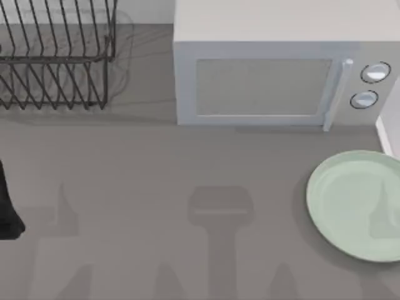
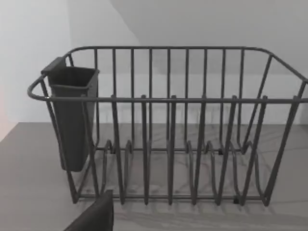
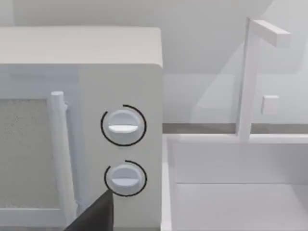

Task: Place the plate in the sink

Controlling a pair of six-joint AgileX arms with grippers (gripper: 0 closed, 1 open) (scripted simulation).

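Grey tabletop (image 1: 156, 187) runs across the top view, pale wall behind. Plate (image 1: 356, 203), mint green, lies flat at the table's right side, partly cut off by the picture's right edge, nothing on it. Sink (image 1: 389, 134) shows as a slanted white strip just past the plate, beside the microwave's right end; plate and sink rim look near each other, contact not clear from above. Right wrist view gives the sink (image 3: 231, 192) better: white basin, thick rim, a white faucet (image 3: 250, 77) standing at its back edge.

Microwave (image 1: 275, 78) sits at the back, door handle and two round knobs (image 1: 374, 73) on its right side, close to the sink. Dark wire dish rack (image 1: 56, 56) stands back left, well apart from the plate; left wrist view shows a dark cutlery cup (image 2: 72, 120) hung on one end of it.

My left arm (image 1: 7, 206) is a dark shape at the left edge. Fingers on either gripper: I cannot tell.
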